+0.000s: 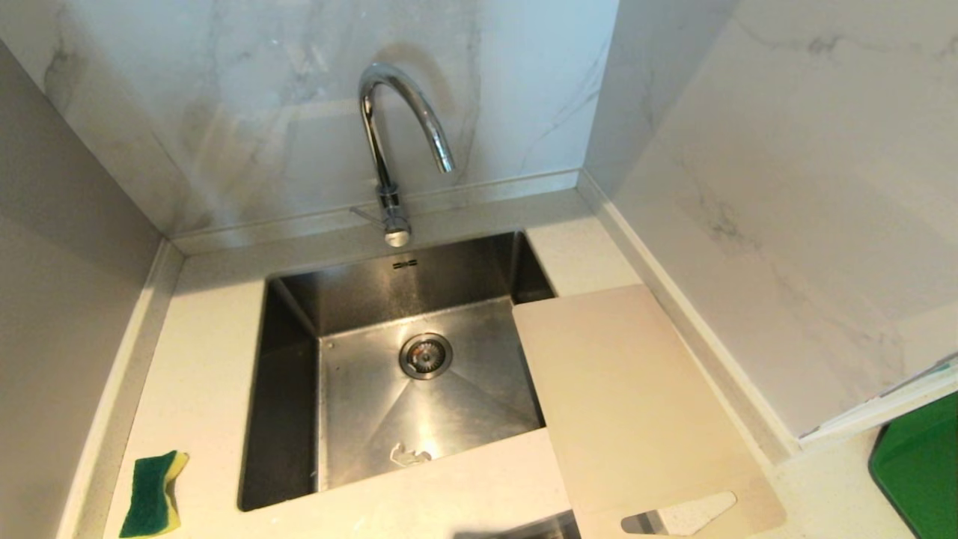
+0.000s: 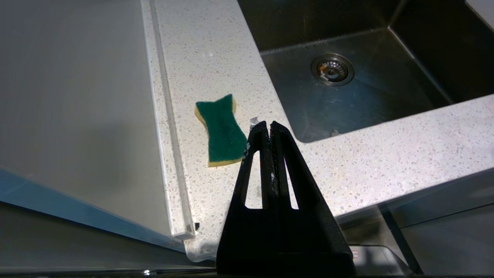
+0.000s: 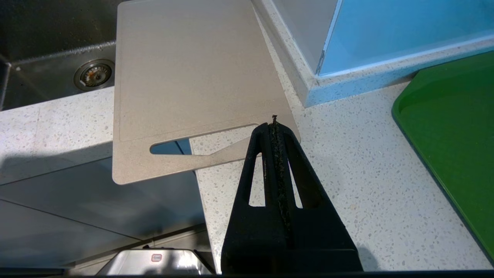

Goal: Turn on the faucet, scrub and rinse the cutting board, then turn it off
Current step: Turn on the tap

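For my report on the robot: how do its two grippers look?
Both are matte black plastic. Each finger is a long tapered wedge with a narrow triangular cutout. The left gripper shows pale specks on its pads; the right gripper has dark, rough, worn pads.

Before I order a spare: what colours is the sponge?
The sponge has a dark green top over a yellow layer, clearest in the left wrist view.

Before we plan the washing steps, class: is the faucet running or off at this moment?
Off. No stream falls from the faucet spout, and the sink floor shows no flowing water.
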`<state>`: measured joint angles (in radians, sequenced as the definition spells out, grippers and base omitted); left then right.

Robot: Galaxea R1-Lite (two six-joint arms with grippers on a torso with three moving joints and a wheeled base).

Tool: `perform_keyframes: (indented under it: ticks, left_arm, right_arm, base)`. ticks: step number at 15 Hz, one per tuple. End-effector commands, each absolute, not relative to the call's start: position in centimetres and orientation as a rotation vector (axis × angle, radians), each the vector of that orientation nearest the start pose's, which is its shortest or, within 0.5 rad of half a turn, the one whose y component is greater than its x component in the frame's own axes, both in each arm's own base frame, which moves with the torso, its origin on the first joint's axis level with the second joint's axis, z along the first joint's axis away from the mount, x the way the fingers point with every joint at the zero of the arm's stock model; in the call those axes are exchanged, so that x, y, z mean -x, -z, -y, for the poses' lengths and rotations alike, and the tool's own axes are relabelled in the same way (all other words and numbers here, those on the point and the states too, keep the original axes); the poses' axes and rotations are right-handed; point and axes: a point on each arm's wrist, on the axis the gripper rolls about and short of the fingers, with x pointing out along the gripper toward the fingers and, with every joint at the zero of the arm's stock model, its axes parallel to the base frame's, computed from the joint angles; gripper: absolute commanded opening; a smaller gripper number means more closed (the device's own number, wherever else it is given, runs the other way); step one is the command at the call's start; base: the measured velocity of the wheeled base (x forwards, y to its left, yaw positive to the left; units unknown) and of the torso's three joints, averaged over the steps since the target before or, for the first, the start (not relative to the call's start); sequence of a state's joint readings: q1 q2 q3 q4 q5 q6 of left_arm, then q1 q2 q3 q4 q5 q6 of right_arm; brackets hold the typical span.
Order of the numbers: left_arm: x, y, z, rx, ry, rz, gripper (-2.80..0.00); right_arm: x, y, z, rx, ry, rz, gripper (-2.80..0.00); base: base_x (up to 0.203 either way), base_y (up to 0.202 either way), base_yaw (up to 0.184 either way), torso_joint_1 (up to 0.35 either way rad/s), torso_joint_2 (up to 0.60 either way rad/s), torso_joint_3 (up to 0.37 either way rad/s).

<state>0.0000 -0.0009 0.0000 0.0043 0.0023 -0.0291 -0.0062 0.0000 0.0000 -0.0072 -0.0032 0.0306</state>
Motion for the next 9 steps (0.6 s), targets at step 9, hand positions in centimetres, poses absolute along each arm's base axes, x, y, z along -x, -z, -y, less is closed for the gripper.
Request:
perform_keyframes:
  ticks: [9]
  left_arm:
    - [2.8,-13.3,0.0,0.020,0.010,0.033,-2.80]
  right_arm:
    - [2.3,-7.6,0.0,-0.006,0.006,0.011,-2.80]
  base:
    - [0.000,0.000,0.000,0.000,0.00,0.000]
